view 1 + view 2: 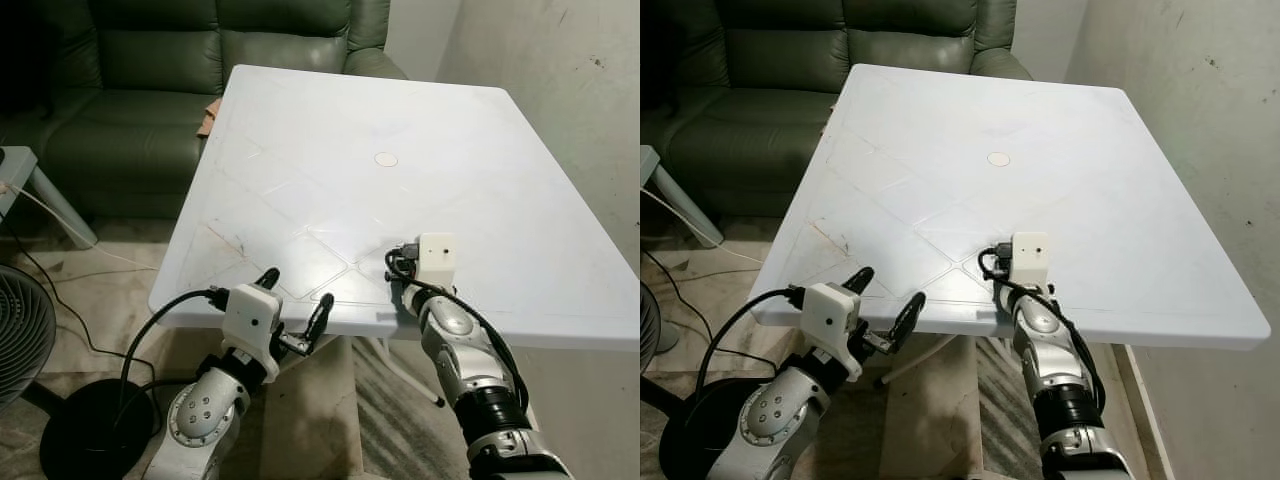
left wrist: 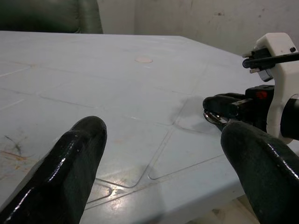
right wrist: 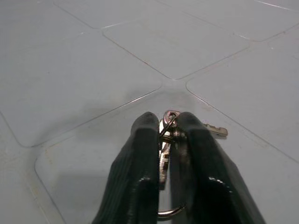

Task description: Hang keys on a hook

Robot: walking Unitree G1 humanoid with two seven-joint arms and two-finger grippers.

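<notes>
A bunch of metal keys on a ring is pinched between the fingers of my right gripper, which is shut on it just above the white table, near the front edge. One key sticks out sideways. From the left wrist view the keys glint under the right gripper's black fingertips. My left gripper is open at the table's front edge, to the left of the right gripper, with nothing between its fingers.
A small round cap sits in the middle of the table. A dark green sofa stands behind the table on the left. A fan and cables are on the floor at the left. A bare wall runs along the right.
</notes>
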